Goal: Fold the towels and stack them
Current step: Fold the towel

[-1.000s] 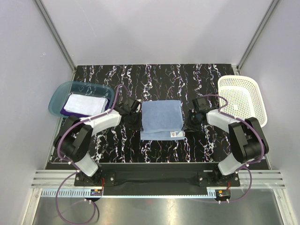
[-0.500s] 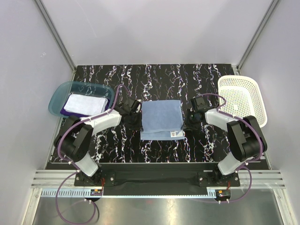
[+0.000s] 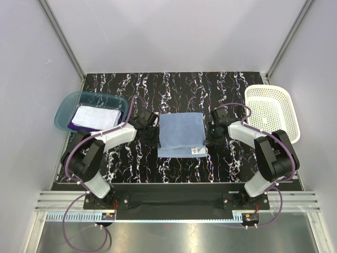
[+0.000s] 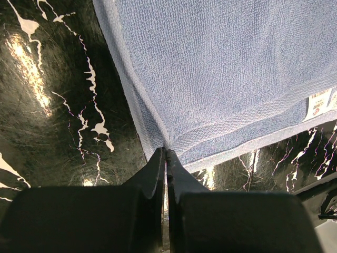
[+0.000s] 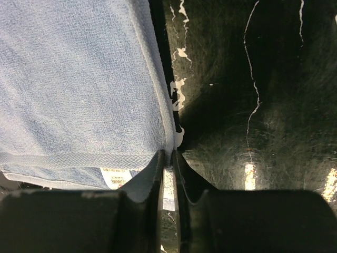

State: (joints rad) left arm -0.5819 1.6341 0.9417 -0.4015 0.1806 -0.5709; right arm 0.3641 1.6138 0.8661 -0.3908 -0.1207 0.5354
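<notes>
left hand (image 4: 166, 155): fingers nearly together, a thin gap between. The tips sit right on the left edge of the light blue towel (image 3: 181, 133), near its near-left corner. Can't tell from the left wrist view whether any cloth is caught between them.

right hand (image 5: 168, 154): fingers almost together with a thin slit between. The towel's right hem runs straight into that slit, so it's pinching the hem. Only the right wrist view shows this. In the top view the hand is just a dark block touching the towel's right edge.

Both wrist views show two layers. The top layer stops short of the near edge and a strip of the lower layer sticks out past it. The white label (image 5: 116, 176) sits on that strip, at the near-right corner.

The top view adds the layout: the towel is folded, flat and square, mid black marbled surface (image 3: 210, 89), between the two hands.

Top view only:
- teal tray (image 3: 66, 108) at the left side of the surface
- white towel (image 3: 95, 116) folded inside the tray
- purple towel (image 3: 72, 125) under the white one, a sliver showing at its left and near edges
- white mesh basket (image 3: 292, 113) at the right side

Tray and basket are both well apart from the blue towel.
</notes>
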